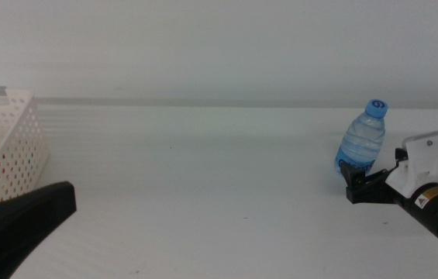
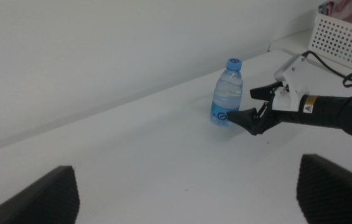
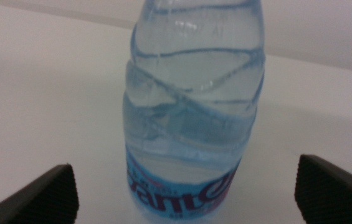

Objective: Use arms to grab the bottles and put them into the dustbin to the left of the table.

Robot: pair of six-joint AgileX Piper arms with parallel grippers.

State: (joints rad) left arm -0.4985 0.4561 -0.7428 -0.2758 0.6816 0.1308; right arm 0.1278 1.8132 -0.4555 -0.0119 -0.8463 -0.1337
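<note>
The water bottle (image 1: 363, 142) stands at the right of the middle view, a little above centre, blue cap up, its long axis upright though it seems to lean slightly right. The right gripper (image 1: 356, 184) reaches in from the lower right with its jaws spread wide, the bottle's base just beyond and between the tips (in the right wrist view the bottle fills the gap between them), so the closing squeeze should take it low on the body. The label shows blue lettering, something like "ant", otherwise unreadable. The left gripper (image 2: 188, 196), also spread, waits at lower left near the dustbin (image 1: 18, 147), well apart from the bottle.
</note>
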